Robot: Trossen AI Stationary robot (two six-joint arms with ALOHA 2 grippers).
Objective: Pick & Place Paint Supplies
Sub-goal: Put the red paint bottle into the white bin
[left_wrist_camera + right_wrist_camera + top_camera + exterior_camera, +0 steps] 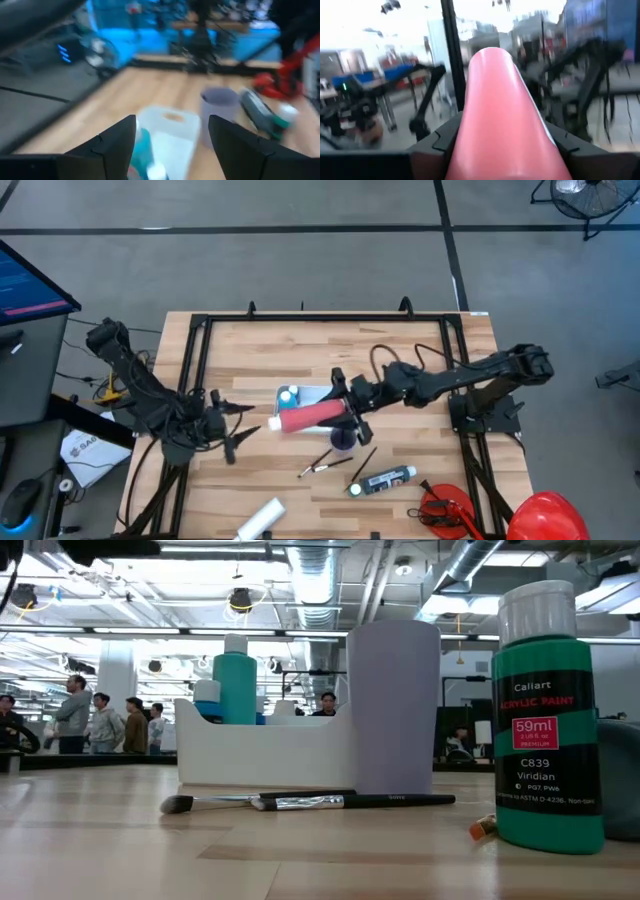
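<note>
My right gripper (346, 414) is shut on a red paint tube (310, 417), held level above the white bin (318, 394). A light blue bottle (290, 395) stands in that bin. Next to the bin stands a lilac cup (393, 705). My left gripper (244, 426) hangs open left of the bin, with nothing between its fingers (120, 137). Two thin brushes (325, 464) lie on the table in front of the bin. Standing beside them is a green paint bottle with a white cap (381, 482), labelled Viridian (548, 710). A white bottle (260, 520) lies at the near edge. My right gripper pinches the red tube between its two fingers at the tube's right end (492, 150). The fingers come level from the table's right and lie along the tube. The tube sticks out toward the table's left (290, 421), roughly level and lifted clear above the bin.
A red tool with a black handle (445, 510) and a red dome (546, 516) sit at the near right corner. A black frame (200, 330) runs around the tabletop. People stand in the room beyond the table's far side. Bare wood lies left of the brushes.
</note>
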